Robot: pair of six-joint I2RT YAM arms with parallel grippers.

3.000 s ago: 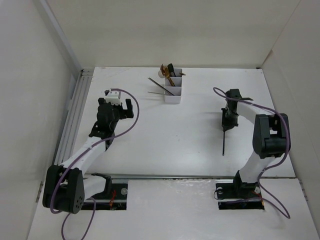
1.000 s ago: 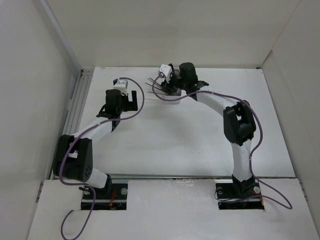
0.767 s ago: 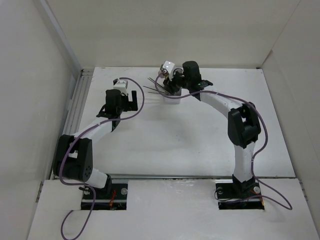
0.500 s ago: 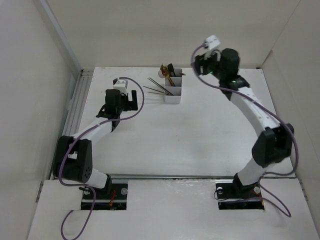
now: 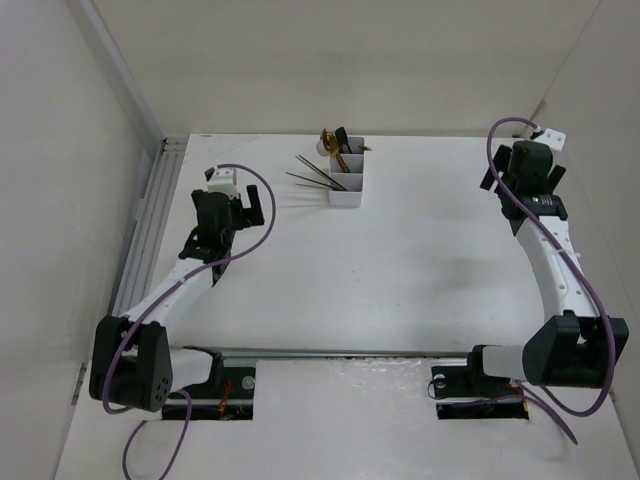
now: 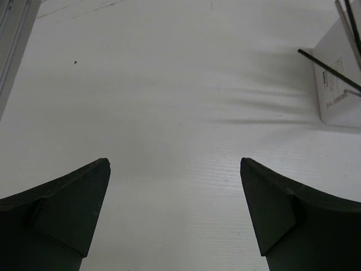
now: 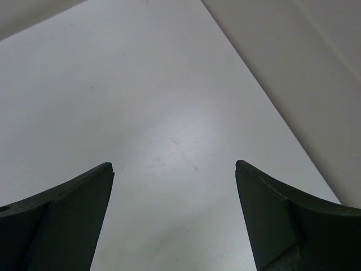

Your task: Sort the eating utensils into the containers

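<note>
Cropping the white organiser [image 6: 344,110] at far right, its sticker print too small for reading; spreading left hand [image 6: 175,164] and right hand [image 7: 174,165] wide, grasping nothing.

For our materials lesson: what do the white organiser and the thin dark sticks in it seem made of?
The organiser looks like plastic: smooth, matte white walls. The chopsticks could be wood, plastic or metal: slim, dark, too small to tell.

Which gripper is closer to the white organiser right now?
Left. The left gripper is a short way to the white organiser's left; the right gripper is far off near the table's right edge.
</note>
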